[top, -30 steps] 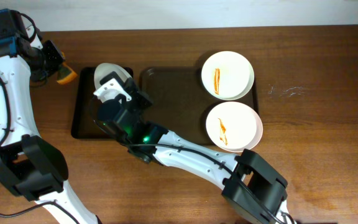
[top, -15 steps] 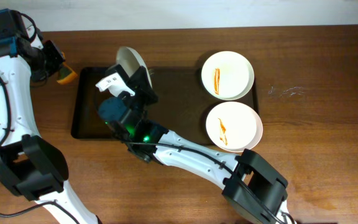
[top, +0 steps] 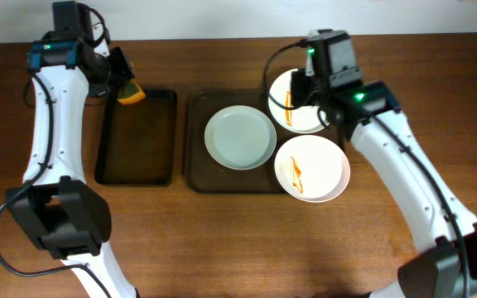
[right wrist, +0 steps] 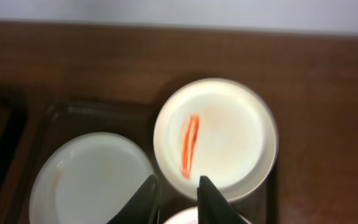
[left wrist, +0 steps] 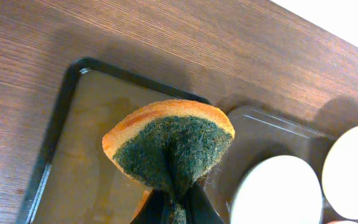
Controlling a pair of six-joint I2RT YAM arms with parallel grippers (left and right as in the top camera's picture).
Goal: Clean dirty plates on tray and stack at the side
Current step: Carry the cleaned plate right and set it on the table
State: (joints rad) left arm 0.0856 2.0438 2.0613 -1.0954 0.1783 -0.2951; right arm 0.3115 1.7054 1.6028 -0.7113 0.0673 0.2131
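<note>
Three white plates lie on the dark brown tray. The left plate looks plain, with no clear smear. The back right plate and the front right plate each carry an orange-red streak. My right gripper is open and empty, above the near left edge of the back right plate; its point in the right wrist view lies beside the plain plate. My left gripper is shut on an orange and green sponge, held over the back edge of the black tray.
The narrower black tray sits left of the brown tray, almost touching it. Bare wooden table lies to the right of the plates and along the front. The front right plate overhangs the brown tray's right rim.
The right arm carried a plate from over the black tray, laid it flat on the brown tray's left side and pulled back to the back right plate. The left arm moved right with the sponge.
</note>
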